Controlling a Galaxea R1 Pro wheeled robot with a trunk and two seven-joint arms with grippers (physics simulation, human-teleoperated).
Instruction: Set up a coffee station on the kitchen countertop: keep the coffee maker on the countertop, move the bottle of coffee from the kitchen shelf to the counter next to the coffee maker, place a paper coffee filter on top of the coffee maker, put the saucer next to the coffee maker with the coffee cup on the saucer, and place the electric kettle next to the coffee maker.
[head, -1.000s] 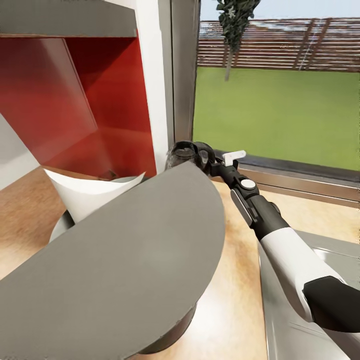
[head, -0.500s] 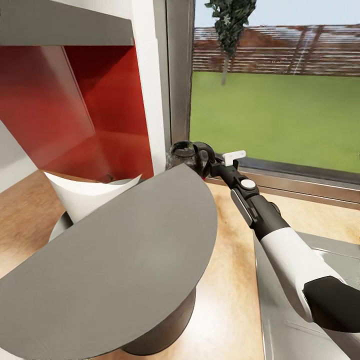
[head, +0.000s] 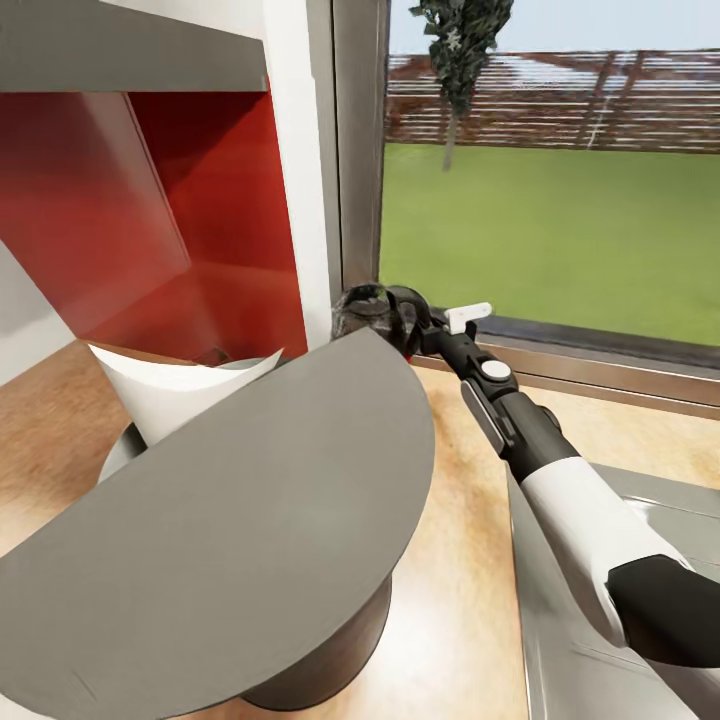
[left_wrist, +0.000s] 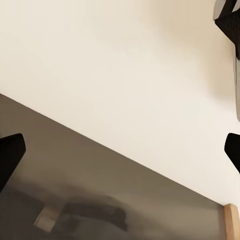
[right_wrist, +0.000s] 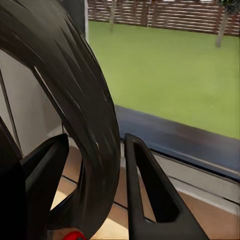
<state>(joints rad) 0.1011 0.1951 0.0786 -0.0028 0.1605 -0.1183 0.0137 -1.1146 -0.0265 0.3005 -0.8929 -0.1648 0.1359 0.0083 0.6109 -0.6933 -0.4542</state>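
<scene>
Right arm (head: 560, 470) is reaching forward across the wooden counter (head: 470, 560) toward the corner by the window (head: 550, 180). Its right gripper (right_wrist: 95, 190) is closing around the dark curved handle (right_wrist: 75, 100) of the kettle (head: 372, 308); in the wrist view the black band is sitting between the two fingers (right_wrist: 150, 190), which look pressed to it on both sides. The kettle is standing at the back of the counter, just beside the white pillar (head: 300, 170) and the window sill (head: 600, 360); much of its body is hidden behind a large grey half-round lid (head: 240, 520) close to the head camera.

White paper filter (head: 170, 390) is standing up, cone-like, in the coffee maker (head: 320, 650), whose dark round body is showing under the grey lid. The coffee maker is sitting on the counter, near the kettle but not touching it as far as I can see.

Steel sink (head: 570, 640) is lying below the right arm. Red-lined shelf niche (head: 150, 200) is opening behind the filter.

Left gripper (left_wrist: 120, 150): the two dark fingertips (left_wrist: 10, 155) are sitting at opposite edges of the wrist picture, wide apart, holding nothing, facing a pale wall (left_wrist: 125, 65) over a dark surface.
</scene>
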